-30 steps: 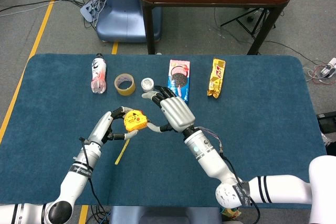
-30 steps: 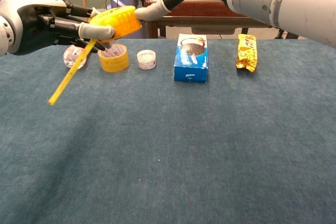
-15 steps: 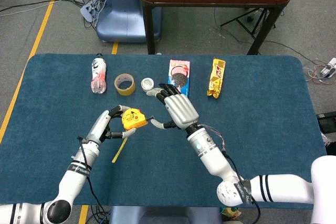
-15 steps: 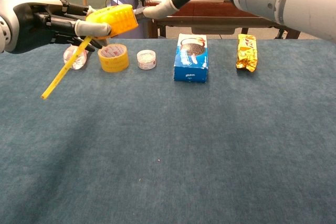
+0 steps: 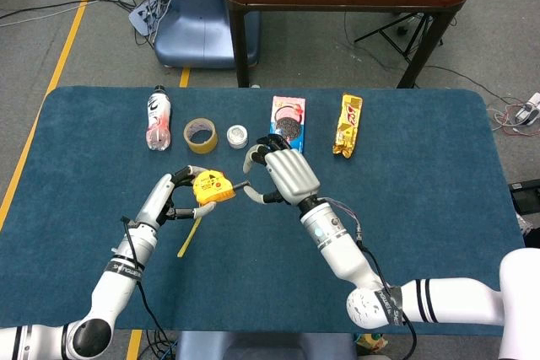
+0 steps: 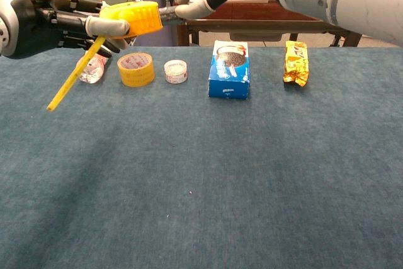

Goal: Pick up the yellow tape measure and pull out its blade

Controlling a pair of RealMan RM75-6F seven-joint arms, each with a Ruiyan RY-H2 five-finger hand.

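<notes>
the left hand (image 5: 173, 196) is clamped on the yellow tape measure (image 5: 213, 187), holding it up off the blue table (image 5: 422, 208) with fingers wrapped around the case. a yellow strap hangs down from the case at a slant, below and beside that hand. beyond the left hand, a plastic bottle (image 5: 158, 117) lies on its side near the far edge, with a roll of brown tape (image 5: 201, 135) to its right and a small white-lidded jar (image 5: 238, 135) just past that. just right of the tape measure, the right hand (image 5: 283, 173) has its fingers apart, its thumb tip reaching close to the case; whether it touches or holds any part of the tape measure cannot be told. directly beyond the right hand lies a blue cookie box (image 5: 288, 126), and further right a yellow snack packet (image 5: 348, 125).
</notes>
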